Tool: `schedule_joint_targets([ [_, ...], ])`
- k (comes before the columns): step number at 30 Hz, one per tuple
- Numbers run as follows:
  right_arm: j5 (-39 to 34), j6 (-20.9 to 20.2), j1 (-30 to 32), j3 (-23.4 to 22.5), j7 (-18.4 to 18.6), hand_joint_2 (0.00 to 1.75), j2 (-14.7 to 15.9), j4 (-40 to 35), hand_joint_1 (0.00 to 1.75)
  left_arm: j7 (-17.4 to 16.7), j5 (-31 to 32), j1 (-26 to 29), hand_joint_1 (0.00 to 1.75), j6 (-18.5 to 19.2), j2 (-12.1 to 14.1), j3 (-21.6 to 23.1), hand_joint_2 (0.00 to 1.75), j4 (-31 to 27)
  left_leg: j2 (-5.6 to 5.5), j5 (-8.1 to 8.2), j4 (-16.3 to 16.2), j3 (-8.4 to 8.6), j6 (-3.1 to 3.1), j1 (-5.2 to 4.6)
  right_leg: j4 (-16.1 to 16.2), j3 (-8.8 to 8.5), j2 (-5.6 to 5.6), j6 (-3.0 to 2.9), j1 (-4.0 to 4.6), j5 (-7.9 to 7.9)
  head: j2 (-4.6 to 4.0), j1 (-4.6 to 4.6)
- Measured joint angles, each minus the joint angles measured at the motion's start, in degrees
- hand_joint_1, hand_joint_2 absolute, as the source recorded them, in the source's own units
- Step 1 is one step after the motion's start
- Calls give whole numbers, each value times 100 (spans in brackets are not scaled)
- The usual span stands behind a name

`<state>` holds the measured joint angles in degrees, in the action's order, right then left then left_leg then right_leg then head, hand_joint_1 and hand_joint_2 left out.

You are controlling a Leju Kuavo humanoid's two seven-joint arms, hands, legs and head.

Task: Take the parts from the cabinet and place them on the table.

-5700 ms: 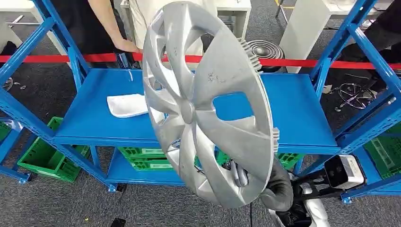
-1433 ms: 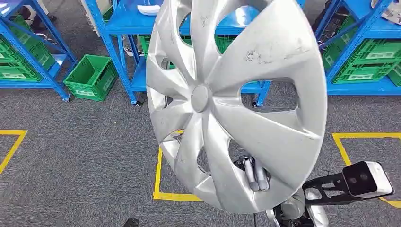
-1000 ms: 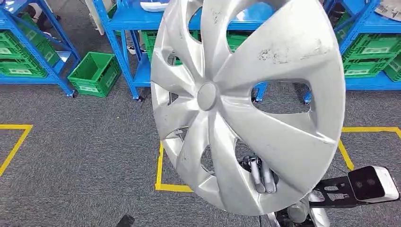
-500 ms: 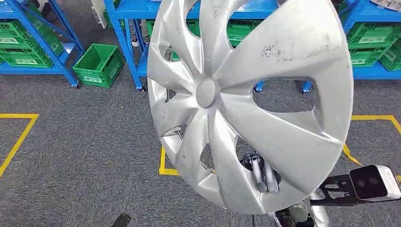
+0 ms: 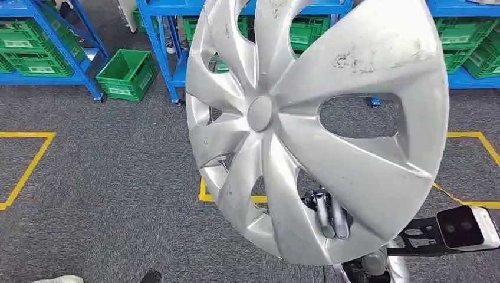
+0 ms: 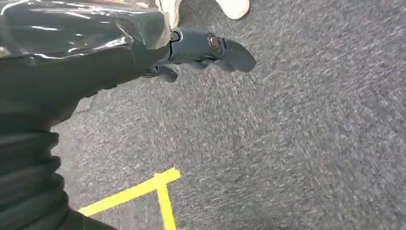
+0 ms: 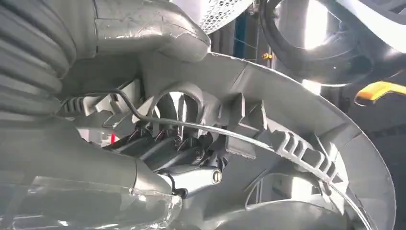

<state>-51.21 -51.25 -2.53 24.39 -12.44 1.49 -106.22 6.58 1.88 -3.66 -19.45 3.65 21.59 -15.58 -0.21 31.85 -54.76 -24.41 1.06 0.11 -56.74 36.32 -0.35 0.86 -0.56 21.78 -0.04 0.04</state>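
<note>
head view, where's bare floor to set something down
Bare grey carpet lies left of the hubcap, between the yellow tape corner and the tape box under the hubcap. It is crowded along the top, with blue racks and green crates.

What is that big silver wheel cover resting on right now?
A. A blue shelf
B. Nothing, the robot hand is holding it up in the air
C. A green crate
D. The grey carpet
B: the right robot hand grips the wheel cover by its lower rim, with its fingers through an opening, well above the carpet.
</note>
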Motion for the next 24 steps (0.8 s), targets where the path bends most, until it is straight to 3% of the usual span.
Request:
schedule_joint_targets([
  [2, 11, -2, -12, 0, -20, 175, -9, 0, 175, 11, 0, 4, 0, -7, 2, -4, 175, 0, -1, -116, -32, -97, 94, -65, 63, 27, -14, 87, -47, -151, 0, -20],
  [3, 22, -7, -11, 0, -24, 175, -7, 2, 175, 11, 0, 21, 0, -7, 4, -13, 175, 2, 23, -260, 68, -217, 141, -69, 111, 42, 1, 125, -3, -223, 0, -11],
  [4, 37, -7, -12, 6, -30, 175, -2, 2, 175, 11, 15, 11, 0, -4, -2, -26, 175, 2, 74, -400, 114, -213, 168, -16, 7, 172, 7, 86, -16, -22, 0, -20],
  [6, 70, -7, -30, 9, -52, 175, 4, 2, 175, 9, 61, 0, 0, -4, -7, -50, 175, -4, 72, -588, 117, -472, 228, -27, -637, 381, 20, -49, -15, 682, 0, 13],
  [7, 83, -11, -26, 11, -59, 175, 7, 2, 175, 9, 81, -1, 0, -2, -11, -50, 175, -7, 77, -683, 111, -584, 232, -33, -1104, 450, 23, -63, -28, 963, 0, 9],
  [8, 96, -11, -25, 11, -65, 175, 11, 2, 175, 4, 94, -1, 0, 9, -13, -52, 175, -7, 84, -772, 102, -698, 229, -40, -1521, 495, 25, -22, -35, 1080, 0, 11],
  [9, 103, -11, -24, 9, -74, 175, 18, 2, 175, 4, 105, -1, 0, 13, -13, -57, 175, -7, 92, -853, 84, -821, 217, -41, -1813, 485, 25, 57, -44, 1023, 0, 9],
  [10, 109, -11, -25, 9, -87, 175, 26, 2, 175, -2, 105, -2, 0, 22, -13, -65, 175, -7, 102, -923, 56, -976, 199, -40, -1882, 365, 24, 178, -57, 814, 0, 11],
  [11, 116, -11, -26, 9, -92, 175, 26, 2, 175, -4, 107, -2, 0, 37, -20, -76, 175, -7, 104, -991, 14, -1106, 170, -35, -1732, 169, 24, 269, -74, 577, 0, 11],
  [12, 120, -13, -26, 9, -92, 175, 26, 2, 175, -4, 107, -2, 0, 53, -24, -81, 175, -7, 104, -1057, -33, -1236, 141, -32, -1460, -93, 23, 316, -88, 415, 0, 9],
  [13, 124, -20, -27, 11, -92, 175, 24, 2, 175, -13, 107, -7, 0, 76, -24, -83, 175, -7, 100, -1118, -109, -1343, 106, -34, -998, -489, 24, 269, -90, 511, 0, 7],
  [14, 127, -28, -34, 11, -92, 175, 20, -4, 175, -26, 105, -6, 0, 89, -24, -87, 175, -11, 88, -1141, -192, -1444, 75, -68, -298, -1074, 15, 155, -63, 856, 0, 13],
  [15, 131, -35, -42, 9, -92, 175, 15, -9, 175, -31, 105, -5, 0, 103, -24, -92, 175, -11, 94, -1183, -247, -1489, 35, -67, 273, -1249, 15, 55, -52, 1188, 0, -9],
  [17, 135, -53, -29, 7, -92, 175, 7, -9, 175, -39, 107, -2, 0, 107, -20, -96, 175, -11, 96, -1345, -192, -1524, -20, -25, 160, -1145, 12, -18, -6, 1112, 0, -2],
  [18, 135, -70, -20, 4, -94, 175, 4, -9, 175, -39, 107, 21, 0, 107, -20, -96, 175, -9, 99, -1397, -182, -1535, -54, -11, 164, -1111, 12, -78, -36, 1053, 0, -4],
  [19, 140, -90, -18, 4, -92, 175, 2, -7, 175, -42, 109, 43, 0, 103, -20, -96, 175, -9, 78, -1302, -228, -1570, -86, 24, 169, -1089, -4, -114, -75, 993, 0, -2],
  [20, 153, -103, -17, 9, -87, 175, -7, -7, 175, -48, 114, 62, 0, 98, -22, -98, 175, -9, 74, -966, -431, -1620, -131, 30, 168, -1050, -2, -159, -71, 943, -2, -13],
  [22, 151, -105, -15, 7, -90, 175, -9, -7, 175, -52, 114, 69, 0, 92, -13, -107, 175, -9, 69, -346, -1248, -1843, -208, 47, 160, -963, -3, -183, -58, 855, 0, -17],
  [23, 151, -105, -14, 4, -90, 175, -9, -7, 175, -52, 114, 69, 0, 90, -15, -109, 175, -9, 70, -171, -1696, -1964, -228, 53, 154, -916, -4, -183, -45, 816, 0, -18],
  [24, 151, -105, -8, 2, -90, 175, -9, -2, 175, -52, 114, 74, 0, 90, -20, -111, 175, -9, 70, -159, -1986, -1997, -230, 58, 144, -861, -3, -177, -40, 775, 0, -20],
])
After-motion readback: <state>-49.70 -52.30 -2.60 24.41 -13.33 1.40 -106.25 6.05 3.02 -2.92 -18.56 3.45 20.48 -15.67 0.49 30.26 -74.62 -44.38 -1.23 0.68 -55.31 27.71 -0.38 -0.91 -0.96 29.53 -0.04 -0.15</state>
